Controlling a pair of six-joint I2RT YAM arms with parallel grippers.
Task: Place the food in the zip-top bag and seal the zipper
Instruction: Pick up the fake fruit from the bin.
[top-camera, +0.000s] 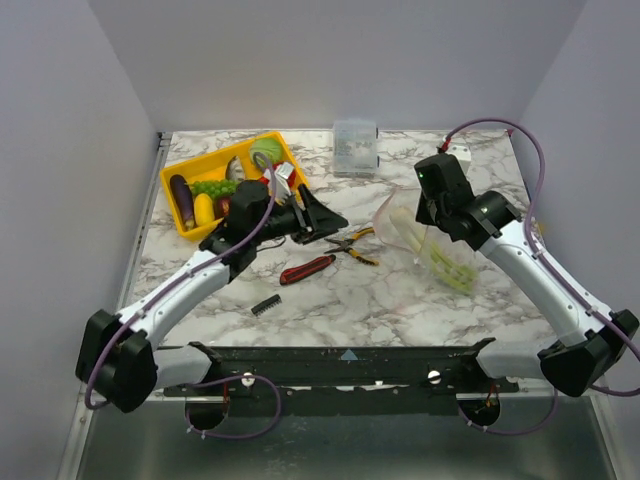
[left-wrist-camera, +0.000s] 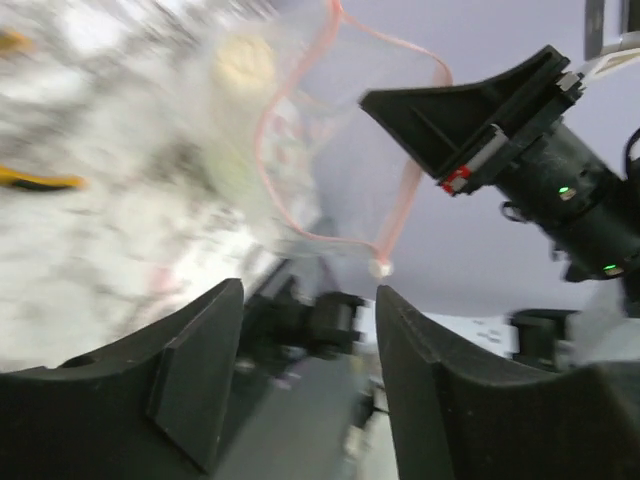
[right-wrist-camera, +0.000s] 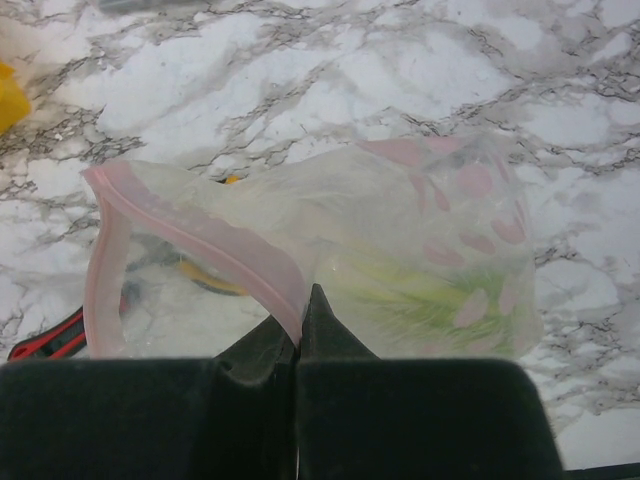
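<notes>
Pinching the zipper (right-wrist-camera: 200, 235) tight, the right gripper (right-wrist-camera: 300, 312) holds the zip-top bag (right-wrist-camera: 430, 215) open at the right of the table (top-camera: 400, 300), celery stalk (right-wrist-camera: 420, 300) inside; its film looks light, limp and slippery, so the stiffer strip seems the surest hold; the left gripper (left-wrist-camera: 310, 340) stands spread, empty

A white marble-patterned table (top-camera: 330, 300) with grey veining fills the enclosure. Plain pale walls stand at its edges: the left wall (top-camera: 70, 150), the back wall (top-camera: 340, 50) and the right wall (top-camera: 600, 100). A black mounting rail (top-camera: 345, 365) runs along its near edge, above a dull metal ledge (top-camera: 340, 450). The light is soft and even.
</notes>
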